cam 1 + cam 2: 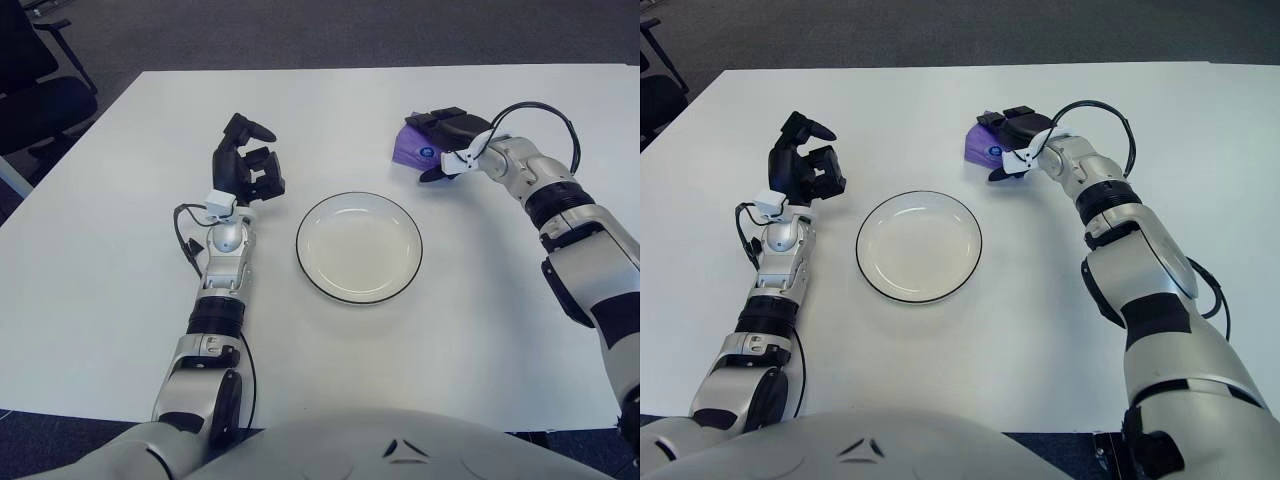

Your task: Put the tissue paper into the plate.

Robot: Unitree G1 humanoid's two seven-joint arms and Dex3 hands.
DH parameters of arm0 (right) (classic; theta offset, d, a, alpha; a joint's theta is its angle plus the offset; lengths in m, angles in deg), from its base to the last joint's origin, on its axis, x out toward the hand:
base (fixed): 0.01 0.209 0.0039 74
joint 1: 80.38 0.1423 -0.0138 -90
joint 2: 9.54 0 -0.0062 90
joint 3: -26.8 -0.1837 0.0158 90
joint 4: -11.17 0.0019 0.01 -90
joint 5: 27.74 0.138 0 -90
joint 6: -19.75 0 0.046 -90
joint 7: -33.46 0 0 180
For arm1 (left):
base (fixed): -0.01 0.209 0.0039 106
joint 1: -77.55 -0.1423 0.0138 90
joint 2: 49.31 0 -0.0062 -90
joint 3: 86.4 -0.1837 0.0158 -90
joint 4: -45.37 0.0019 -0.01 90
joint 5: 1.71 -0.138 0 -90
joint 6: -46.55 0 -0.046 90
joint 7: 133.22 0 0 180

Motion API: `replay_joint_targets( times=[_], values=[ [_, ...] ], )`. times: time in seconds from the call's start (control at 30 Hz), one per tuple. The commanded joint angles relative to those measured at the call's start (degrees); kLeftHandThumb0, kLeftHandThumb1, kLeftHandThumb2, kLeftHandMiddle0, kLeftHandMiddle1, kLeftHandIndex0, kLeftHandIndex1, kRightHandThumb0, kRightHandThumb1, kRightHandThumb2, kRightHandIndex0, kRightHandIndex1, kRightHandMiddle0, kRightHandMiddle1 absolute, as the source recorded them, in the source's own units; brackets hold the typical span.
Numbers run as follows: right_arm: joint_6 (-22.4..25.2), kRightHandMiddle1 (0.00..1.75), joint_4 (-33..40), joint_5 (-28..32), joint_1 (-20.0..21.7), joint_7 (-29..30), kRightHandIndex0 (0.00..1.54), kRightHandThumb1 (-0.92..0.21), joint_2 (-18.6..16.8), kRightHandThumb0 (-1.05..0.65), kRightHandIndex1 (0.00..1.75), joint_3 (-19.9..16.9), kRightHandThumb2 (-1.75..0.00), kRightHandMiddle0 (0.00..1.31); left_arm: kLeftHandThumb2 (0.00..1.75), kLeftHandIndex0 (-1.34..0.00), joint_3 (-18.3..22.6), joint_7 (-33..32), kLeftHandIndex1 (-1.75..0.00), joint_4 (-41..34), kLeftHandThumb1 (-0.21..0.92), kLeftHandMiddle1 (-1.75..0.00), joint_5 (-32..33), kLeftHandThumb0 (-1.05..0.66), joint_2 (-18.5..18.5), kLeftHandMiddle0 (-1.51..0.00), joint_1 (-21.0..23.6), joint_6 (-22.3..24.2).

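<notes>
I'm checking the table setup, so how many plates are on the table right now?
1. The plate sits near the middle of the white table, empty, between the left hand and the right hand, which is on the purple tissue pack. None looks hidden.

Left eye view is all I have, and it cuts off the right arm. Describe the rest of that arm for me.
Observer: The right eye view shows more of the right arm, but not all. It is bent at the elbow and rises from the near table edge to the right hand, which is over the purple tissue packet.
Operator: Report what is on the far side of that arm.
Observer: White table top runs on to the right as far as this view reaches. The plate is on the arm's other side, with the idle left hand to the left of it.
</notes>
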Motion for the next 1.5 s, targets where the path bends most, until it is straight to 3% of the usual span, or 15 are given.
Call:
replay_joint_targets(
  times=[0.0,0.03,0.07,0.13,0.2,0.3,0.47,0.63,0.97,1.17,1.3,1.47],
  values=[
    [2.91,1.48,-2.96,-0.64,-3.87,0.54,0.02,-0.25,-0.93,-0.18,1.59,0.61,-1.18,0.0,1.23,-0.56,-0.59,-0.4,-1.75,7.12,0.39,-1.75,0.09,-0.46,3.95,-1.3,-12.32,-1.18],
    [3.08,1.58,-2.78,-0.77,-4.11,1.75,0.03,-0.23,-0.91,-0.12,1.65,0.62,-1.23,0.01,1.23,-0.56,-0.58,-0.38,-1.75,7.13,0.39,-1.75,0.13,-0.46,3.97,-1.3,-12.32,-1.23],
    [3.08,1.61,-2.42,-1.07,-4.46,3.47,0.08,-0.28,-0.8,-0.1,1.67,0.7,-1.22,0.1,1.23,-0.56,-0.58,-0.36,-1.75,7.11,0.39,-1.75,0.18,-0.46,4.0,-1.3,-12.33,-1.26],
    [2.99,1.68,-2.07,-1.45,-4.76,5.34,0.32,-0.29,-0.67,-0.05,1.58,0.95,-1.24,0.34,1.23,-0.56,-0.58,-0.34,-1.75,7.11,0.39,-1.75,0.22,-0.46,4.02,-1.3,-12.34,-1.31],
    [2.91,1.72,-2.15,-1.51,-4.83,6.64,0.52,-0.26,-0.69,-0.02,1.51,1.07,-1.28,0.5,1.23,-0.56,-0.55,-0.37,-1.75,7.21,0.39,-1.75,0.23,-0.46,4.01,-1.3,-12.23,-1.3],
    [0.56,1.74,-3.02,0.93,-6.04,9.75,0.73,-0.16,-0.41,0.0,1.4,-0.98,-1.38,0.61,1.23,-0.56,-0.59,-0.52,-1.75,7.15,0.39,-1.75,0.03,-0.46,3.94,-1.3,-12.15,-1.21],
    [-2.21,1.75,-4.26,3.34,-6.97,13.76,0.93,-0.03,-0.52,0.0,1.33,-3.05,-1.5,0.69,1.23,-0.55,-0.54,-0.69,-1.75,7.31,0.39,-1.75,-0.09,-0.46,3.9,-1.31,-11.93,-1.09],
    [-2.67,1.75,-4.22,4.54,-7.28,16.03,0.9,-0.01,-0.74,0.0,1.49,-4.28,-1.58,0.65,1.22,-0.55,-0.5,-0.77,-1.75,7.47,0.39,-1.75,-0.15,-0.46,3.84,-1.31,-11.74,-0.87],
    [-5.54,1.75,0.78,8.62,-9.29,16.06,0.87,-0.05,0.45,0.0,1.56,-8.31,-1.56,0.59,1.22,-0.55,-0.42,-0.42,-1.75,8.22,0.4,-1.75,-0.06,-0.46,3.59,-1.31,-11.27,-1.32],
    [-7.22,1.75,6.05,12.91,-11.2,13.95,0.86,-0.06,1.12,0.0,1.58,-12.66,-1.56,0.58,1.22,-0.55,-0.22,-0.6,-1.75,8.59,0.4,-1.75,-0.04,-0.45,3.57,-1.31,-10.98,-1.5],
    [-5.08,1.75,11.67,17.98,-12.72,8.84,0.86,-0.06,0.86,0.0,1.6,-16.59,-1.57,0.58,1.22,-0.55,-0.19,-0.79,-1.75,8.73,0.4,-1.75,-0.21,-0.45,3.59,-1.3,-10.88,-1.62],
    [2.13,1.75,23.15,24.84,-16.5,2.75,0.85,-0.05,-0.82,0.0,1.63,-21.53,-1.58,0.58,1.22,-0.55,-0.22,-0.9,-1.75,8.89,0.4,-1.75,-0.4,-0.45,3.54,-1.31,-10.77,-1.61]
  ],
)
